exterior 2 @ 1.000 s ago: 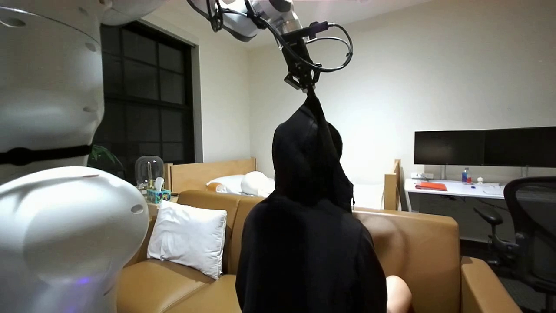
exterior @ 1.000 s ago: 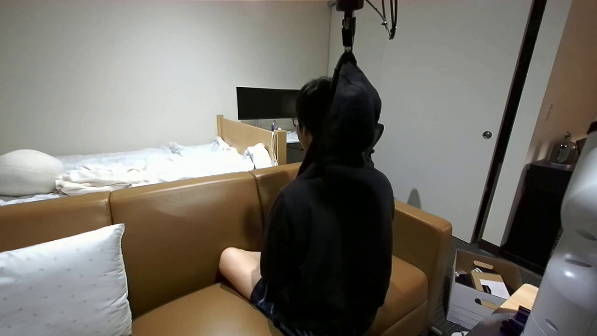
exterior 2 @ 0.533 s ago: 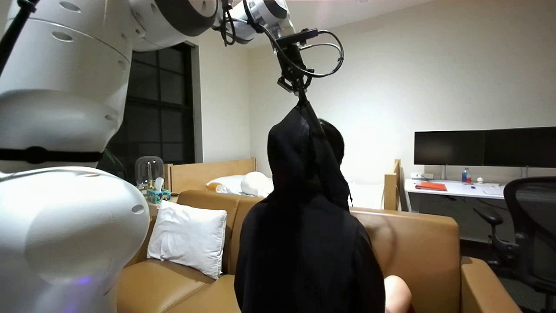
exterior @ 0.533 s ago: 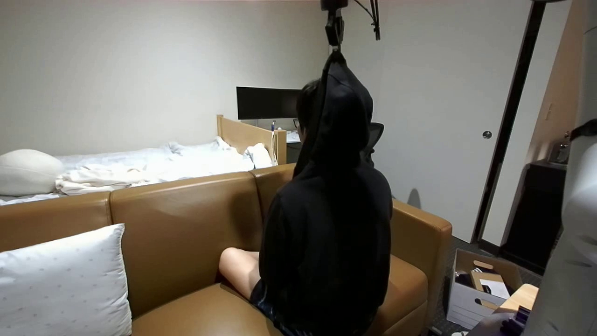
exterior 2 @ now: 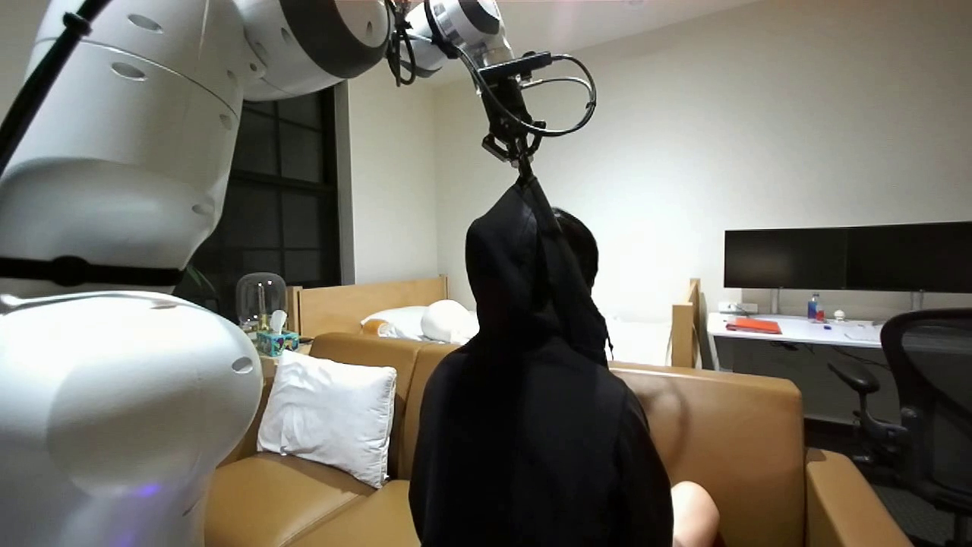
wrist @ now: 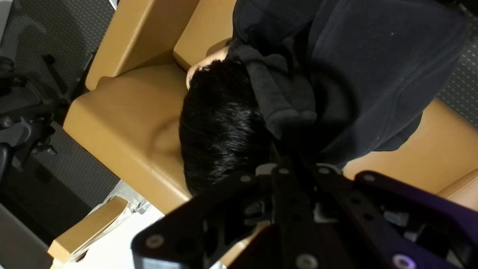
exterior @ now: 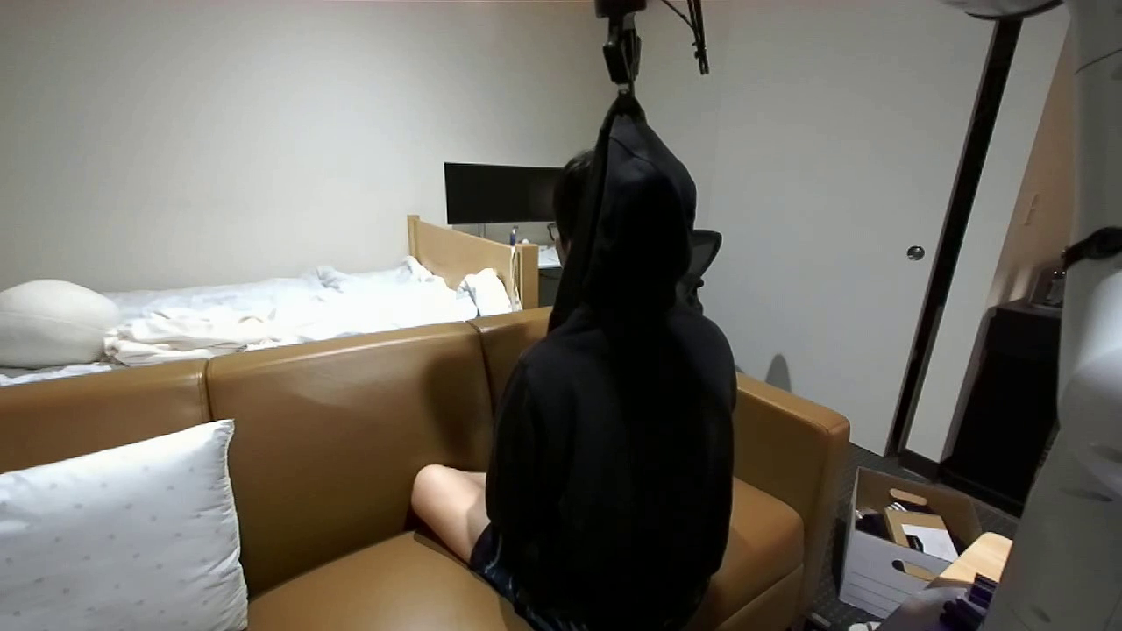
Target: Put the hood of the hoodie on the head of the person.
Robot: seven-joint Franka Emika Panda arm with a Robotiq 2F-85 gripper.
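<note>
A person in a black hoodie (exterior: pixel 614 447) sits on the sofa, back toward the camera in both exterior views (exterior 2: pixel 539 448). My gripper (exterior: pixel 625 88) is shut on the top edge of the hood (exterior: pixel 649 197) and holds it up in a peak. The gripper (exterior 2: pixel 522 161) stands above and behind the head (exterior 2: pixel 582 239). The hood (exterior 2: pixel 501 251) is raised behind the head; dark hair (exterior: pixel 572 193) shows in front of its rim. In the wrist view the bare top of the head (wrist: pixel 222 123) lies beside the pinched hood (wrist: pixel 274 93). The fingertips (wrist: pixel 295 153) are dark there.
The tan sofa (exterior: pixel 351 394) has a white pillow (exterior: pixel 123 526) on it; the pillow also shows in an exterior view (exterior 2: pixel 330 410). A bed (exterior: pixel 307 302) and a desk with monitors (exterior 2: pixel 843 258) stand beyond. An office chair (exterior 2: pixel 926 403) is at the side.
My gripper has moved left in both exterior views, still holding the hood. Less hair shows beside the hood in one exterior view, and more in the other. The upper arm has swung forward.
</note>
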